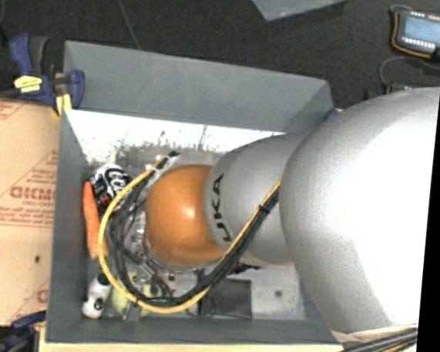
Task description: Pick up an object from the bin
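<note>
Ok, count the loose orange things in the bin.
1: a long orange stick lies along the bin's left wall, beside the arm's orange cover. The arm covers much of the floor, so others may be hidden.

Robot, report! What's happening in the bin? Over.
Gripper low, left half of grey metal bin. Yellow-green thing nearest, long orange stick at left wall. Black-and-white thing beside.

Readable text: one marking on the robot, and large red print on the cardboard at the left.
Black letters "UKA" run down the silver arm (319, 196), just right of its orange cover (178, 214), frame centre. White print on a black item (111, 178) at the left of the bin (197, 92): illegible.
</note>
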`<state>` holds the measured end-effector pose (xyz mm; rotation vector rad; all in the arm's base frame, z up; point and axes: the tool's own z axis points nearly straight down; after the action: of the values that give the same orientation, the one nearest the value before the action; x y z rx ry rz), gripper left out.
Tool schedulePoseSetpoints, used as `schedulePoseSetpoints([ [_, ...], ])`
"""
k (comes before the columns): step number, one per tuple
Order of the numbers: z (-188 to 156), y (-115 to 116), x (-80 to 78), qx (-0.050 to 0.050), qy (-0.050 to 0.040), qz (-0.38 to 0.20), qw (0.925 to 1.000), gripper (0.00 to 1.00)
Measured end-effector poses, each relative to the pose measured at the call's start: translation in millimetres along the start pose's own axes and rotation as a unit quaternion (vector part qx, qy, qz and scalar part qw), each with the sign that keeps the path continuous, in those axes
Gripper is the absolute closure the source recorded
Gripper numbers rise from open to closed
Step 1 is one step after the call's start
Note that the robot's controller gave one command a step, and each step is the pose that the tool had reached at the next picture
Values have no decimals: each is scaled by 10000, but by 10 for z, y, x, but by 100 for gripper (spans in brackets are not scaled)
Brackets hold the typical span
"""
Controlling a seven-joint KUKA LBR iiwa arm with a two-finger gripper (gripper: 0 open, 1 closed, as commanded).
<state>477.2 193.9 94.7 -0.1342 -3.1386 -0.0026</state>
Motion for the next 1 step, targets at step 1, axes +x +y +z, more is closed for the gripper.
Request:
schedulePoseSetpoints([
  [1,246,-34,36,4,5,367,9993,100],
])
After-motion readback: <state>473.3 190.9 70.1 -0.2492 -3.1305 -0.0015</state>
